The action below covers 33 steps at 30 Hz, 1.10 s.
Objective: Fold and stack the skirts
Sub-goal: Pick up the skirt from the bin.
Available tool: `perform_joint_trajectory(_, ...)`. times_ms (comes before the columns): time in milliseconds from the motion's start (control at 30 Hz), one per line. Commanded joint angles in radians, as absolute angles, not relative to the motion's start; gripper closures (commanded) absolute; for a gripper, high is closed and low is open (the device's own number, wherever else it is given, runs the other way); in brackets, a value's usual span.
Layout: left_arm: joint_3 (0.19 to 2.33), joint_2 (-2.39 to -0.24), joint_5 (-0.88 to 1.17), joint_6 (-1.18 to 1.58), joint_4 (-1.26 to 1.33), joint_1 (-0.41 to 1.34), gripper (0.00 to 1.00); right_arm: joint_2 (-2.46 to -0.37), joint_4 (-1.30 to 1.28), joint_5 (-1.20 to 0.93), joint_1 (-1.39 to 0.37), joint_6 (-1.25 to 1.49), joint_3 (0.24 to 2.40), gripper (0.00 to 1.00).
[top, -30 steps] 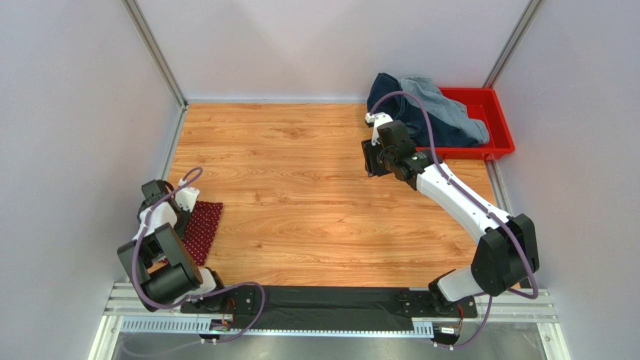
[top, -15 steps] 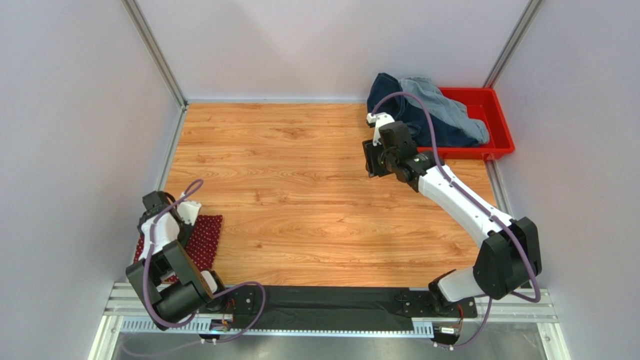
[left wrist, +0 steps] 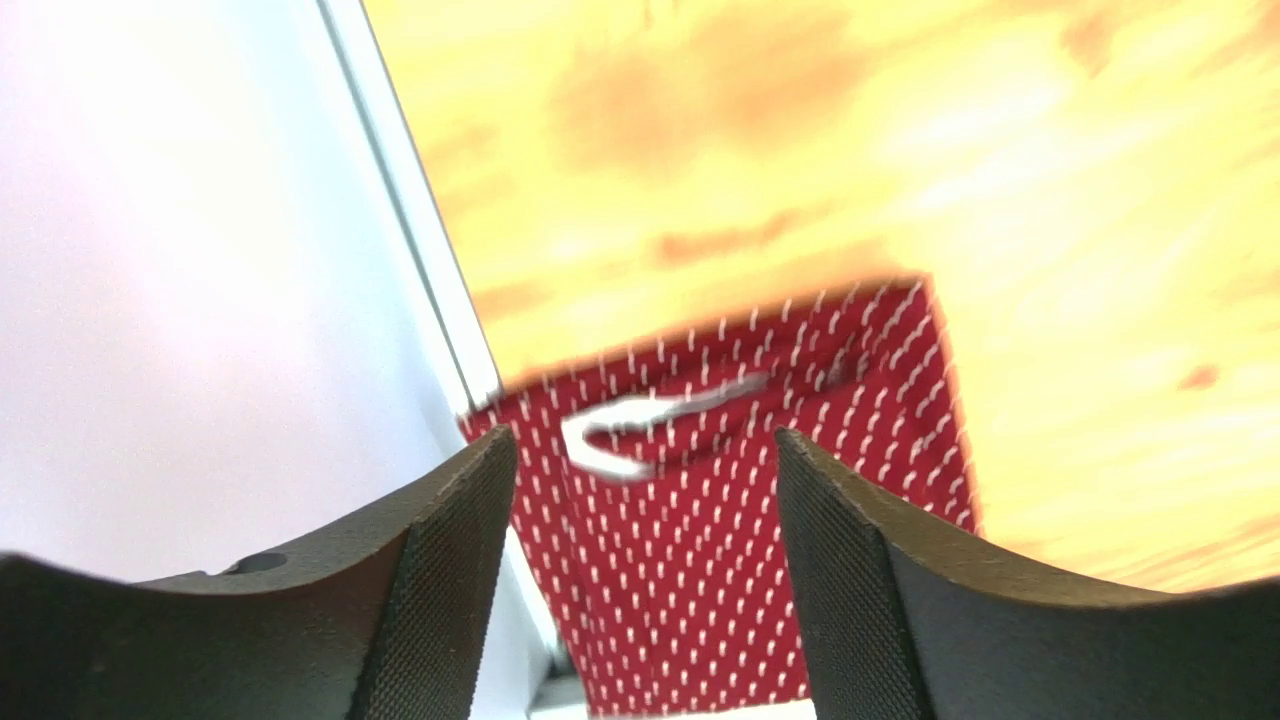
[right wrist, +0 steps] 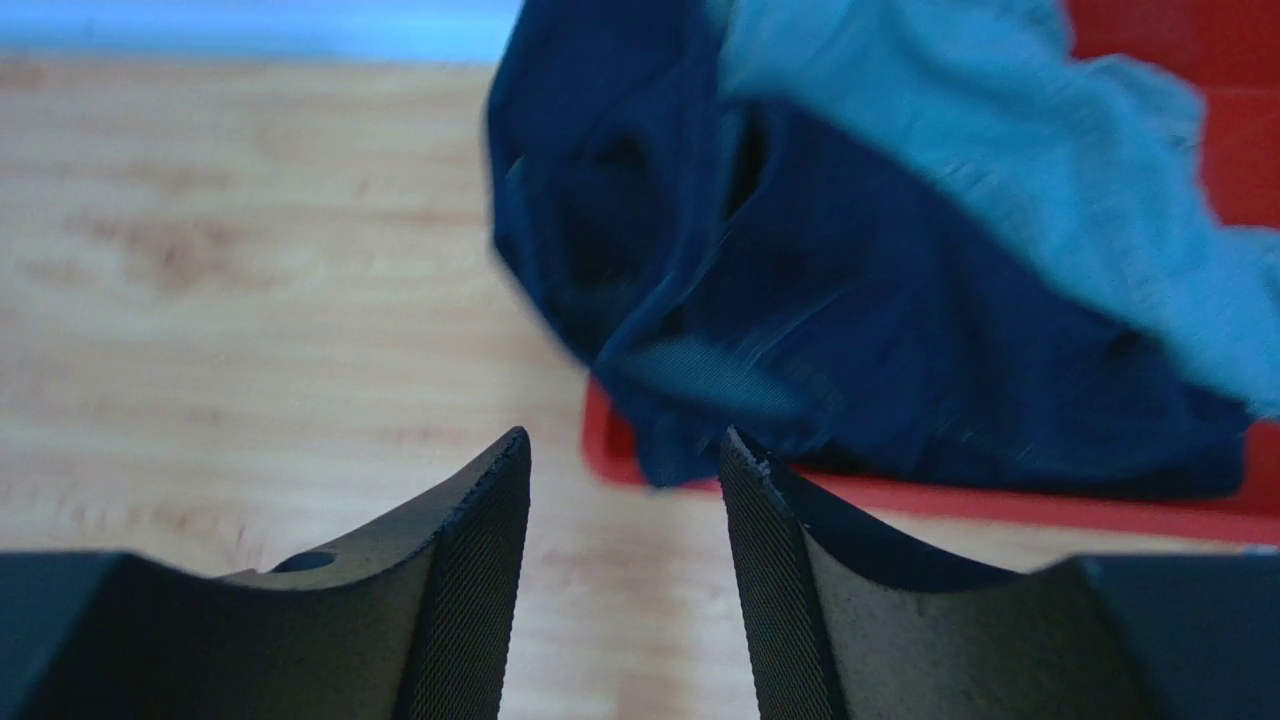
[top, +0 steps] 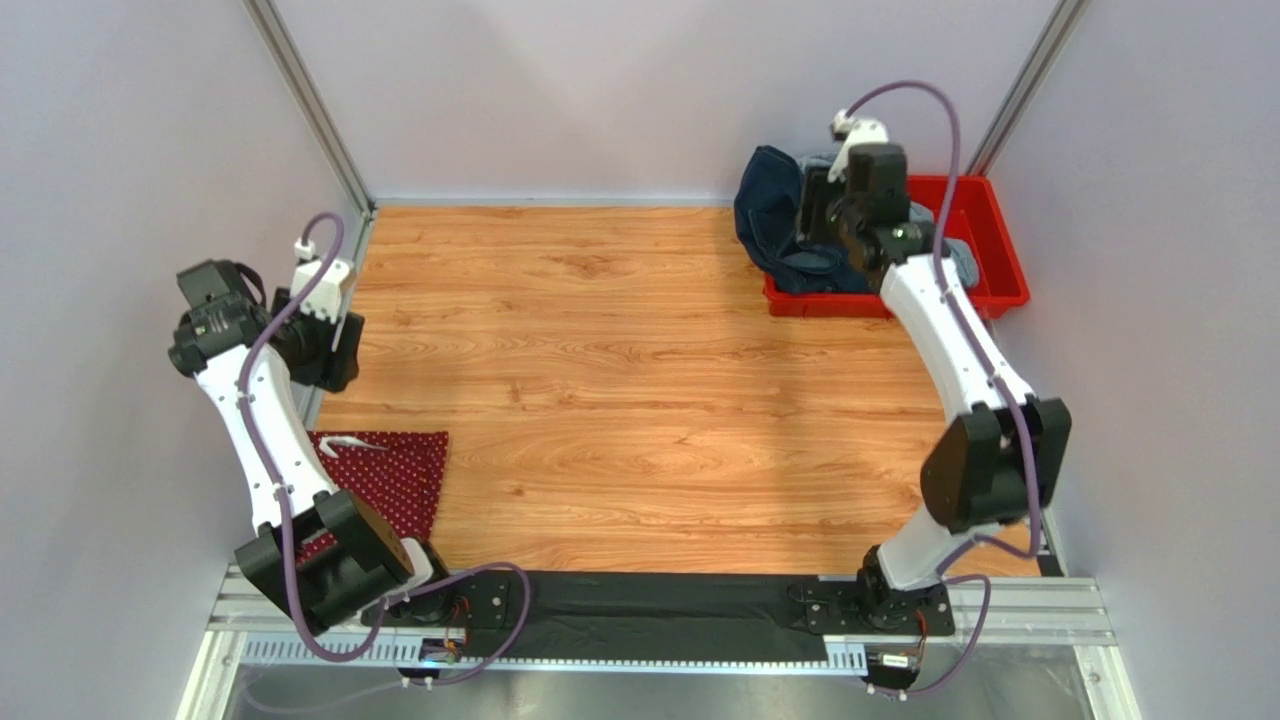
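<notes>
- Hovering with the left gripper spread wide and empty, above the dark red dotted skirt lying flat at the frame's lower left.
- Hanging with the right gripper parted, grasping nothing, over the navy skirt spilling out of the red tray at upper right.
- Lying across the navy skirt: the light blue-grey skirt.

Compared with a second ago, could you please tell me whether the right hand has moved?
Yes. The right hand has moved farther back and rightward, from the wood beside the red tray to above it.
</notes>
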<state>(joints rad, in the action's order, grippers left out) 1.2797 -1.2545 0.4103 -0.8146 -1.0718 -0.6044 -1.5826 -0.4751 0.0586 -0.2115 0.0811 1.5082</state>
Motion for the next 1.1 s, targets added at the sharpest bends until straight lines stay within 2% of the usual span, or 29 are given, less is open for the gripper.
perform_joint_trajectory(0, 1.419, -1.302, 0.591, -0.744, -1.198, -0.588, 0.28, -1.768, -0.446, 0.022, -0.083, 0.115, 1.725, 0.48)
perform_joint_trajectory(67, 1.489, -1.322, 0.583, -0.671, -1.18, -0.529, 0.28, -1.86, -0.475, 0.024, -0.039, 0.097, 1.91, 0.47)
perform_joint_trajectory(133, 1.515, -1.338, 0.58, -0.606, -1.148, -0.447, 0.21, -2.014, -0.549, 0.018, -0.017, 0.071, 2.043, 0.47)
perform_joint_trajectory(167, 1.528, -1.342, 0.574, -0.592, -1.137, -0.413, 0.21, -2.066, -0.573, 0.017, -0.009, 0.069, 2.162, 0.47)
perform_joint_trajectory(300, 1.531, -1.367, 0.502, -0.549, -1.091, -0.215, 0.21, -2.221, -0.588, 0.058, 0.083, 0.065, 2.298, 0.42)
perform_joint_trajectory(433, 1.517, -1.394, 0.509, -0.528, -1.091, -0.126, 0.2, -2.327, -0.551, 0.13, 0.123, -0.156, 2.324, 0.31)
perform_joint_trajectory(600, 1.485, -1.407, 0.468, -0.537, -1.094, -0.058, 0.2, -2.454, -0.532, -0.044, 0.192, -0.175, 2.387, 0.24)
perform_joint_trajectory(633, 1.483, -1.41, 0.457, -0.537, -1.098, -0.054, 0.01, -2.473, -0.526, -0.057, 0.201, -0.181, 2.408, 0.23)
perform_joint_trajectory(667, 1.483, -1.413, 0.448, -0.537, -1.106, -0.049, 0.01, -2.486, -0.52, -0.06, 0.202, -0.205, 2.416, 0.15)
perform_joint_trajectory(700, 1.483, -1.414, 0.433, -0.532, -1.121, -0.048, 0.01, -2.511, -0.505, -0.058, 0.204, -0.221, 2.421, 0.12)
perform_joint_trajectory(833, 1.457, -1.417, 0.387, -0.517, -1.134, -0.046, 0.01, -2.554, -0.459, -0.054, 0.21, -0.23, 2.434, 0.08)
perform_joint_trajectory(933, 1.437, -1.417, 0.351, -0.509, -1.134, -0.046, 0.01, -2.574, -0.433, -0.09, 0.212, -0.233, 2.439, 0.23)
perform_joint_trajectory(967, 1.434, -1.417, 0.344, -0.511, -1.134, -0.045, 0.01, -2.573, -0.423, -0.115, 0.212, -0.236, 2.433, 0.44)
perform_joint_trajectory(1033, 1.433, -1.416, 0.325, -0.512, -1.14, -0.046, 0.01, -2.571, -0.416, -0.198, 0.212, -0.242, 2.425, 0.65)
perform_joint_trajectory(1067, 1.437, -1.414, 0.321, -0.515, -1.143, -0.046, 0.01, -2.563, -0.416, -0.225, 0.213, -0.241, 2.425, 0.84)
